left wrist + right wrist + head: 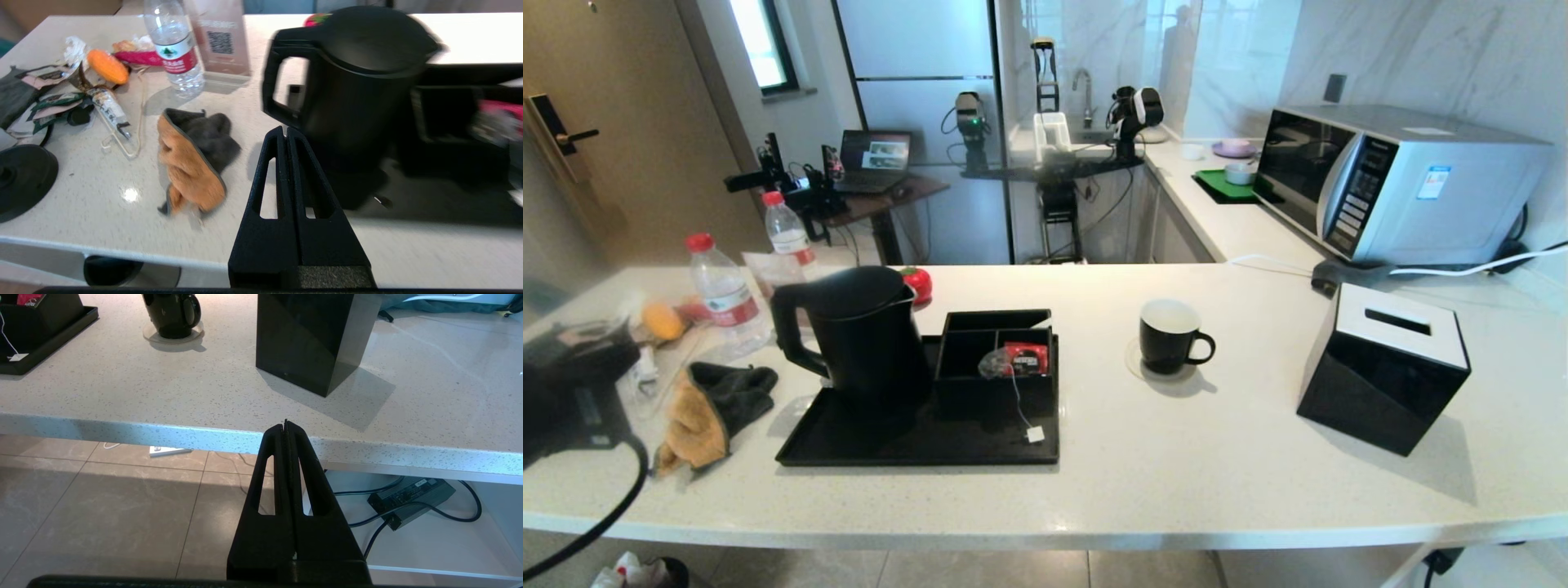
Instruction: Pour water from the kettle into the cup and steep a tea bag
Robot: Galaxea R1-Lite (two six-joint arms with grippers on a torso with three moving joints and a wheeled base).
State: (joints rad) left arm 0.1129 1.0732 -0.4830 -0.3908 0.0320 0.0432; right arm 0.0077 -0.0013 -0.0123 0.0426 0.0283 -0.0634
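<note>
The tall black kettle (858,335) stands lid down on the left of a black tray (915,445), its loop handle (271,81) toward my left arm. No water shows. The tea bag (995,363) lies in a black organizer on the tray, beside a red packet. Its string runs down to a white tag (1035,434). The black cup (1170,335), white inside, sits on a clear coaster right of the tray. My left gripper (284,130) is shut and empty, its tips well to the left of the kettle's handle. My right gripper (285,424) hangs shut and empty above the counter's front edge.
An orange and grey cloth (707,408) lies left of the tray. Two red-capped bottles (723,290) and wrappers crowd the far left. A black tissue box (1384,367) stands right of the cup, with a microwave (1396,180) behind it. My left arm (572,392) fills the left edge.
</note>
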